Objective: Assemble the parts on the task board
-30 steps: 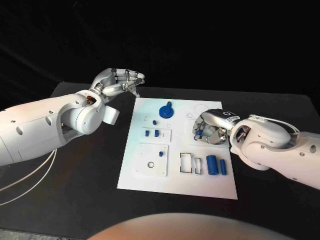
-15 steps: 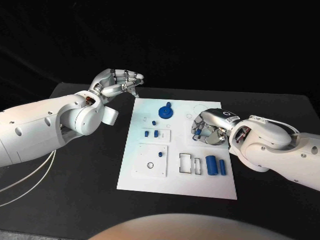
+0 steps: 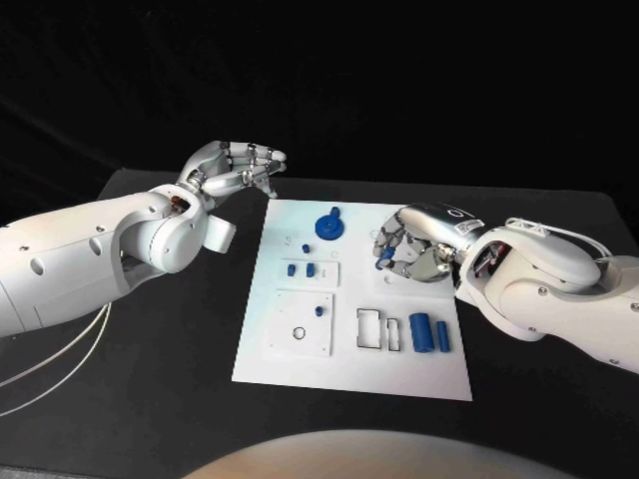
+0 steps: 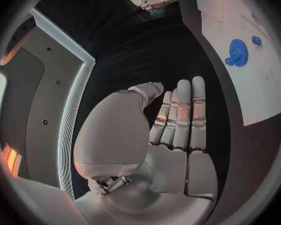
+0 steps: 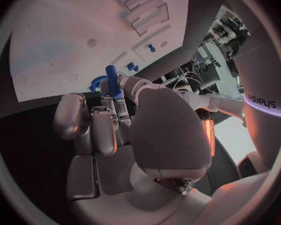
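A: Step in hand? Right hand (image 3: 417, 249) pinches a small blue peg (image 5: 112, 80), a short glossy cylinder, over the right middle of the task board (image 3: 351, 369).

B: Insertion pending, I judge. Next move calls for lining the peg upright over its hole, then lowering.

A: Left hand (image 3: 238, 167)?

B: Fingers nearly straight, holding nothing, beyond the board's far-left corner.
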Motion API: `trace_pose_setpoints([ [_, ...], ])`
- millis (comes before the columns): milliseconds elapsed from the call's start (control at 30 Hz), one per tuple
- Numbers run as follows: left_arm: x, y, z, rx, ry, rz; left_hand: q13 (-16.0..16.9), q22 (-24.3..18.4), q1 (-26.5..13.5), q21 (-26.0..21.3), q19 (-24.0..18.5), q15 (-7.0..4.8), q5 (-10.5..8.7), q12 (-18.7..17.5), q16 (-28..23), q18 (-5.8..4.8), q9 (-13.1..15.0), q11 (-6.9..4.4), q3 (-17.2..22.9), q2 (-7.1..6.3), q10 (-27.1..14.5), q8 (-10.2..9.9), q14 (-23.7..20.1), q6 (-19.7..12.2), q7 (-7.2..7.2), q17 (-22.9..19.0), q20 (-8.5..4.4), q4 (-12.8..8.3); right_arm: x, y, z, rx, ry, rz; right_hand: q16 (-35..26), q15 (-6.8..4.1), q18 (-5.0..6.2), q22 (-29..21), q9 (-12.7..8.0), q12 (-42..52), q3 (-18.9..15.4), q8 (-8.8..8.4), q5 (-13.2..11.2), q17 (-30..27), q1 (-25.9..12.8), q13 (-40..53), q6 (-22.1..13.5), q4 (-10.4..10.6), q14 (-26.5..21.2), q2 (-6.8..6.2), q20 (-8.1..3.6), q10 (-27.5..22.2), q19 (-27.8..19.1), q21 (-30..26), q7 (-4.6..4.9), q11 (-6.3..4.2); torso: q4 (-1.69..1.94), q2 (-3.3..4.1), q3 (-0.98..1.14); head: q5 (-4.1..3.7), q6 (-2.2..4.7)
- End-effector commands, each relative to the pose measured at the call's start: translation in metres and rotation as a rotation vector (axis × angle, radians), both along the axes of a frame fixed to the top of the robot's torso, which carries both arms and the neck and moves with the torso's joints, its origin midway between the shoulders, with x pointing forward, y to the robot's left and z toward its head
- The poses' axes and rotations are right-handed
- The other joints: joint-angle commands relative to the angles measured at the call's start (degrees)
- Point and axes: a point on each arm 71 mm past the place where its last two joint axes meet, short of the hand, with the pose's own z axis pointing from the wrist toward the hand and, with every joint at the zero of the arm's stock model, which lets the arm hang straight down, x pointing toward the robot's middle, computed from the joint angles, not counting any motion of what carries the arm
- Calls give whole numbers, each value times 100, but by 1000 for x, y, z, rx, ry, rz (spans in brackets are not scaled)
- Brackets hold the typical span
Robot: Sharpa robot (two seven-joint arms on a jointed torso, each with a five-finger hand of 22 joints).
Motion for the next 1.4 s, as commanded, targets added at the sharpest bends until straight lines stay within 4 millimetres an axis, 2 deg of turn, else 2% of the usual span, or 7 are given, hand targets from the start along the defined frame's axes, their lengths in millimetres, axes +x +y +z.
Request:
trace_pose_setpoints([
  [33, 0, -1, 1, -2, -6, -14, -5, 1, 37, -10, -2, -11, 36, 19, -27, 80, -5, -4, 0, 13, -46, -12, -38, -35, 6, -4, 1, -45, -3, 11, 3, 33, 10, 12, 27, -31, -60, 437, 5, 12, 353, 37, 13, -11, -24, 17, -42, -378, 191, 56, -21, 421, 17, 29, 13, -386, -8, 1, -1, -19, 33],
  [100, 0, 0, 0, 0, -6, -10, -5, 1, 37, -10, -2, -11, 36, 19, -27, 80, -5, -4, 0, 13, -46, -12, -38, -35, 6, -4, 1, -45, -4, 21, 3, 44, 15, 34, 19, -31, -57, 436, 11, 5, 367, 41, 14, -26, -34, 20, -53, -400, 187, 54, -22, 418, 11, 19, 14, -386, -27, 5, 4, -5, 56],
  [233, 1, -1, 0, 0, -7, -13, -5, 1, 37, -10, -2, -11, 36, 19, -27, 80, -5, -4, 0, 13, -46, -12, -38, -35, 6, -4, 1, -45, -12, 44, -3, 58, 22, 95, 9, -30, -50, 427, 19, -5, 390, 43, 15, -43, -47, 24, -69, -427, 183, 59, -22, 413, -6, -16, 17, -383, -22, 1, -2, 24, 59],
  [400, 2, -4, 0, -3, -7, -20, -11, 6, 43, -3, -3, -10, 34, 23, -32, 78, -5, -2, 6, 18, -52, -10, -39, -38, 9, -4, -1, -54, -26, 79, -14, 75, 31, 186, -7, -28, -44, 420, 29, -16, 414, 46, 14, -69, -61, 29, -88, -460, 176, 63, -22, 408, -20, -44, 22, -379, -8, 8, 15, 116, 55],
  [600, 2, -7, 0, -5, -6, -26, -11, 6, 43, -3, -3, -10, 34, 23, -32, 78, -5, -2, 6, 18, -52, -10, -39, -38, 9, -4, -1, -54, -40, 103, -29, 93, 51, 249, -17, -23, -38, 415, 39, -34, 450, 45, 14, -86, -81, 35, -119, -509, 171, 69, -20, 395, -37, -75, 31, -371, -11, 3, 0, 226, 10],
  [1067, 3, -9, -1, -5, -3, -32, -14, 9, 42, 1, -4, -9, 32, 26, -34, 77, -5, 0, 7, 20, -55, -9, -38, -40, 11, -4, -1, -58, -51, 121, -59, 74, 91, 282, -32, -16, -26, 398, 49, -51, 477, 44, 11, -111, -114, 42, -149, -548, 164, 73, -16, 378, -65, -134, 43, -360, -18, 19, 7, 415, -71],
  [1400, 3, -9, -2, -2, -4, -33, -14, 9, 42, 1, -4, -9, 32, 26, -34, 77, -5, 0, 7, 20, -55, -9, -38, -40, 11, -4, -1, -58, -53, 123, -71, 50, 113, 278, -37, -12, -24, 397, 53, -57, 487, 44, 12, -120, -125, 45, -158, -559, 162, 80, -14, 374, -71, -144, 47, -358, -30, 12, 3, 447, -101],
])
